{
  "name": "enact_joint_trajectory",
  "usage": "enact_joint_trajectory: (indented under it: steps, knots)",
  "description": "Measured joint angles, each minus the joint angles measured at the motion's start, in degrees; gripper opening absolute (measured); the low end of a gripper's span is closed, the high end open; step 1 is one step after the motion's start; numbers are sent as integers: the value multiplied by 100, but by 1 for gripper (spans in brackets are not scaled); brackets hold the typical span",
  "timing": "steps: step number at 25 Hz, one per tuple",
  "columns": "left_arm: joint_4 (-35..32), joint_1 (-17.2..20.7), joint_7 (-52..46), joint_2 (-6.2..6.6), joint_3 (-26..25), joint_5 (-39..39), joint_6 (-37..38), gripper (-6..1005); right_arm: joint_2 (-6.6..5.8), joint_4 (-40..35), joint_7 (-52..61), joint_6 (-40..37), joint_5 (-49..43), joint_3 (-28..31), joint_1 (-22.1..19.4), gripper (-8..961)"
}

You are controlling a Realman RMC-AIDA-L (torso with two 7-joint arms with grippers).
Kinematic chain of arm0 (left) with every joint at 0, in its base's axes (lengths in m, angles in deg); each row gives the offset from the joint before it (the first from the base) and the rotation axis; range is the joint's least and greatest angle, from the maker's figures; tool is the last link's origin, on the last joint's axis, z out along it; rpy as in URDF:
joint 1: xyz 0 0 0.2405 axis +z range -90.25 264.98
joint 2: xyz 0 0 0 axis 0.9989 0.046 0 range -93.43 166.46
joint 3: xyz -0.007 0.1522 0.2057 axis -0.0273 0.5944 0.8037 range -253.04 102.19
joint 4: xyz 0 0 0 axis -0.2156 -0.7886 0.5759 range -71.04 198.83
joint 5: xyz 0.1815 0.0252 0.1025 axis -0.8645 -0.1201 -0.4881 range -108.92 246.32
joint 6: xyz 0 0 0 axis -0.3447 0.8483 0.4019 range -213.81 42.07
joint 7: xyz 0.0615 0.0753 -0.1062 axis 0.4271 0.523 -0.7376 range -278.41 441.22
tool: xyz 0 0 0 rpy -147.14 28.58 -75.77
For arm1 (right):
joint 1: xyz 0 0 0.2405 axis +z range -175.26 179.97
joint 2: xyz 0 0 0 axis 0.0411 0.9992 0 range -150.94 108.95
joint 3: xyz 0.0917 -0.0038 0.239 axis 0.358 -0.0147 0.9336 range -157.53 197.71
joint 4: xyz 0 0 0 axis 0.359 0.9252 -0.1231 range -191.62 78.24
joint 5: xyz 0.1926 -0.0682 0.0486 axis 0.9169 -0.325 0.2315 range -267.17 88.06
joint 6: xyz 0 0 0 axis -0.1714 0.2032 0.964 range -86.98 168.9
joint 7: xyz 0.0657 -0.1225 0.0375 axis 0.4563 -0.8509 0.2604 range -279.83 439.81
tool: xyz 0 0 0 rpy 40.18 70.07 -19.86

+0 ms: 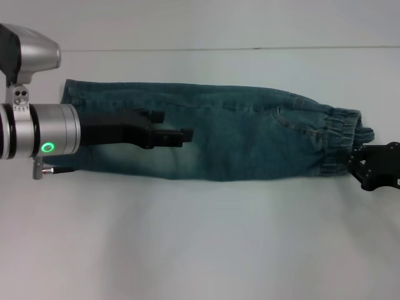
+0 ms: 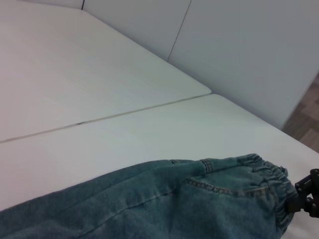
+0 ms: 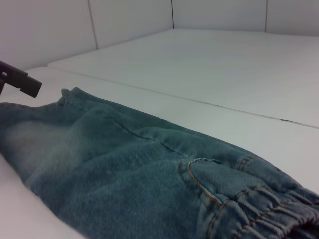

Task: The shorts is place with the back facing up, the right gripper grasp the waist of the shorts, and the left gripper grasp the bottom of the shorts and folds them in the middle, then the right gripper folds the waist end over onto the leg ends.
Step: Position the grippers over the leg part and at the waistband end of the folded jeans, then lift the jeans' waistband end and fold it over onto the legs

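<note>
Blue denim shorts [image 1: 237,137] lie folded lengthwise on the white table [image 1: 200,244]. Their elastic waist [image 1: 340,134] points right and their leg ends [image 1: 74,94] point left. My left gripper [image 1: 175,127] hovers over the leg half, open, fingers pointing toward the waist with nothing between them. My right gripper [image 1: 359,164] sits at the near corner of the waist, touching the cloth. The left wrist view shows the shorts [image 2: 174,204] with the right gripper [image 2: 306,196] at the waistband. In the right wrist view the shorts [image 3: 124,169] fill the foreground, and a left fingertip [image 3: 20,82] shows beyond them.
A thin seam [image 1: 250,48] in the table runs behind the shorts. A pale wall [image 2: 249,45] rises beyond the table's far edge. Bare tabletop lies in front of the shorts.
</note>
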Motion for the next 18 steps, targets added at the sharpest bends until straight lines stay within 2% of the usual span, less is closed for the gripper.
enact_joint_trajectory:
  steps: [8, 12, 16, 18]
  knots:
    - [-225, 87, 174, 36, -56, -9, -134, 916, 9, 0, -42, 30, -3, 0, -12, 35]
    - [-253, 91, 455, -16, 64, 66, -804, 914, 6, -10, -42, 38, 12, 0, -11, 35]
    - [179, -143, 816, -40, 763, 401, -1552, 900, 4, -123, 3, 36, 15, -1, -12, 35]
    - [402, -265, 944, -49, 1159, 536, -1873, 862, 6, -197, 21, 21, 11, 0, -21, 35]
